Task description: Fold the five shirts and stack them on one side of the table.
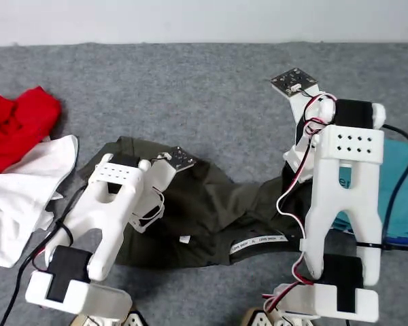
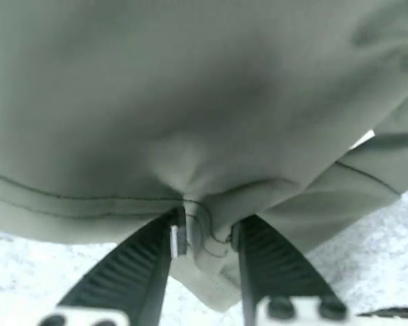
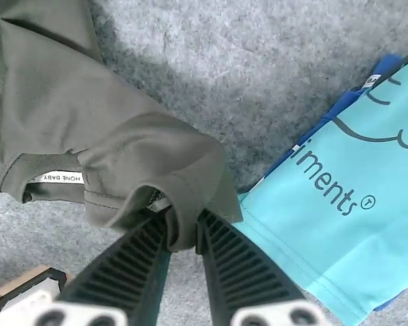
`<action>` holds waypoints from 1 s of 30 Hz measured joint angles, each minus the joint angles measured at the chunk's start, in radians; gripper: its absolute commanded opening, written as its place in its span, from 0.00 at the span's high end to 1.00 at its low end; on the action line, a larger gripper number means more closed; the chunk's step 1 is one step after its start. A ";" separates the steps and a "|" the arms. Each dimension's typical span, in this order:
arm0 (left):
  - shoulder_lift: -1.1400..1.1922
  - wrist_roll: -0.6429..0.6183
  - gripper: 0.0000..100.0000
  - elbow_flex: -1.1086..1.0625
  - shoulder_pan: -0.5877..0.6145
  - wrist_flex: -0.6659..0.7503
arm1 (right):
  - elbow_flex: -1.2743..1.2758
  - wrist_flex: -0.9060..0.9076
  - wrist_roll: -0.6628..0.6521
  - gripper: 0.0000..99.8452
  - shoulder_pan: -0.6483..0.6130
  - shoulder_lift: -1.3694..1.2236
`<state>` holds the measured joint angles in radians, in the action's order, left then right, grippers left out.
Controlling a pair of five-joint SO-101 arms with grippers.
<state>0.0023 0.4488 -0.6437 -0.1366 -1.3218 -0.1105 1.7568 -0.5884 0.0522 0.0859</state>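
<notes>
Printed in dark letters across the turquoise shirt (image 3: 340, 170), just beside the olive shirt (image 3: 122, 136): the end of a word, closed by a small circled mark. Sewn inside the olive shirt's collar: a white neck label (image 3: 56, 178) bearing small dark capitals, too small to read from the high view.
</notes>
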 measured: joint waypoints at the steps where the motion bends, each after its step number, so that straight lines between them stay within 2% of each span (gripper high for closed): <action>1: 0.000 0.000 0.88 -0.009 0.000 0.011 | 0.000 0.000 0.000 0.99 0.000 0.000; 9: 0.000 0.000 0.88 -0.049 0.000 0.049 | 0.000 0.000 0.000 0.99 0.000 0.000; 14: 0.000 0.000 0.99 -0.049 0.000 0.064 | 0.000 0.000 0.000 0.99 0.000 0.000; 19: 0.000 0.000 0.99 -0.049 0.000 0.064 | 0.000 0.000 0.000 0.99 0.000 0.026; 24: -0.055 -0.057 0.99 0.038 0.018 -0.048 | 0.000 0.000 -0.014 0.99 0.000 0.135; 30: -0.295 -0.127 0.99 0.330 0.132 -0.199 | 0.000 -0.011 -0.081 0.99 0.011 0.308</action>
<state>-0.2923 0.3214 -0.3138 -0.0046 -1.5213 -0.1105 1.7461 -0.6697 0.0629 0.3943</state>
